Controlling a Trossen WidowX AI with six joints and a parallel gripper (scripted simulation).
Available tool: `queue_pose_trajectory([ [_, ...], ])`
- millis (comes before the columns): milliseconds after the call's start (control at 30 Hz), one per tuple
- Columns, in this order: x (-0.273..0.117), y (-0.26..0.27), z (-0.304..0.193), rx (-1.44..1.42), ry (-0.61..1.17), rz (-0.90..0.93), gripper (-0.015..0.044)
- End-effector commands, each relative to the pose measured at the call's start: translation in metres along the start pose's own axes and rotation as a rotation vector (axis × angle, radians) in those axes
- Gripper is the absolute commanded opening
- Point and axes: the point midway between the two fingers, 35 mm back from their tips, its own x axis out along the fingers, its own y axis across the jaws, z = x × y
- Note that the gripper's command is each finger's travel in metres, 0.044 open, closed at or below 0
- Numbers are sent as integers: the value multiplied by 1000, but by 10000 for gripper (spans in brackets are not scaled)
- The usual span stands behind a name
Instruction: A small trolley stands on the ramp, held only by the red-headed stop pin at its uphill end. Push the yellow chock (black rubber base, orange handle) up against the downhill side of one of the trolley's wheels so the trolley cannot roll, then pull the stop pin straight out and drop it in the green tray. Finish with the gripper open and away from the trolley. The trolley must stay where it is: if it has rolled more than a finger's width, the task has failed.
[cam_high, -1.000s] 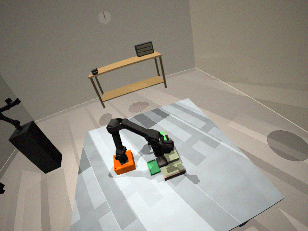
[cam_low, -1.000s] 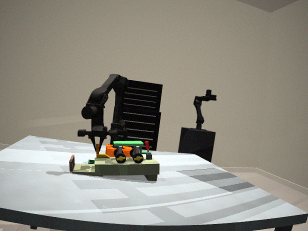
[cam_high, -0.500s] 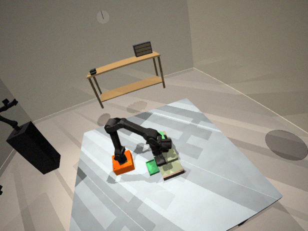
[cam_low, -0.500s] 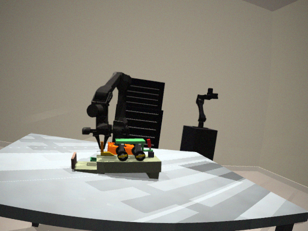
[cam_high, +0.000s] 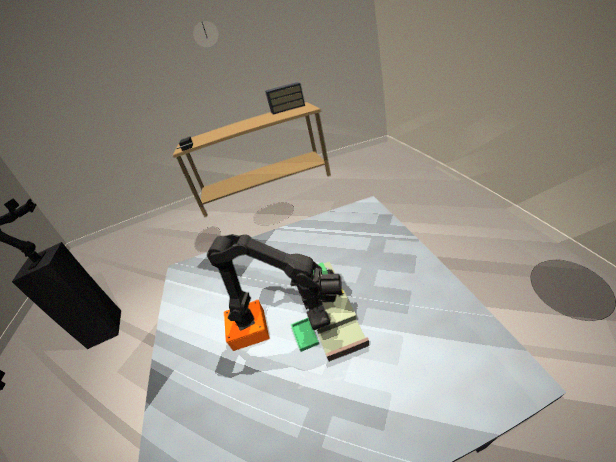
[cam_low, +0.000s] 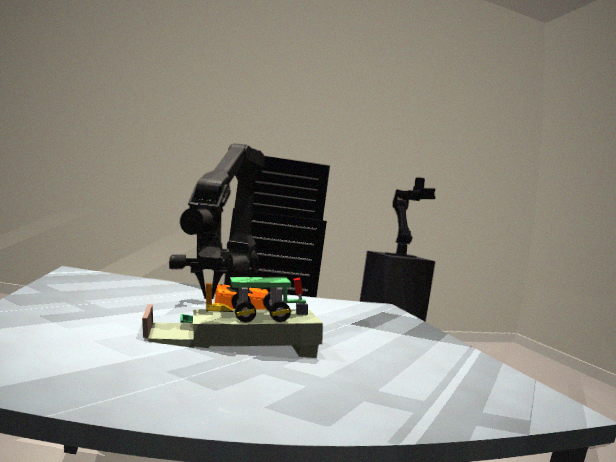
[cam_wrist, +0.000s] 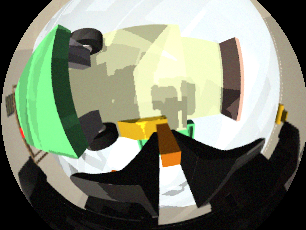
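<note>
My gripper (cam_low: 209, 295) (cam_wrist: 164, 134) is shut on the orange handle of the yellow chock (cam_low: 220, 307) (cam_wrist: 140, 128). The chock is at or just above the ramp (cam_high: 345, 340) (cam_low: 260, 334) (cam_wrist: 200, 75), its thin end close to the downhill wheel on the tray side; contact is unclear. The trolley (cam_low: 260, 283) (cam_wrist: 42, 95), with a green deck and black wheels, stands on the upper ramp. The red-headed stop pin (cam_low: 298, 286) is upright at its uphill end. The green tray (cam_high: 304, 334) (cam_low: 186, 318) lies beside the ramp, partly hidden in the wrist view.
A brown end board (cam_high: 348, 350) (cam_low: 148, 321) (cam_wrist: 231, 80) stands at the ramp's low end. The arm's orange base (cam_high: 248, 337) is beyond the tray. The arm reaches over the tray side of the ramp, close to the trolley's downhill end.
</note>
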Motion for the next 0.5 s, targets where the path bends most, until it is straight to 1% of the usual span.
queue_pose_trajectory([
  [0,-1,5,0,4,-6,3,0],
  [433,-1,15,0,4,-6,4,0],
  [467,0,10,-1,2,0,-3,0],
])
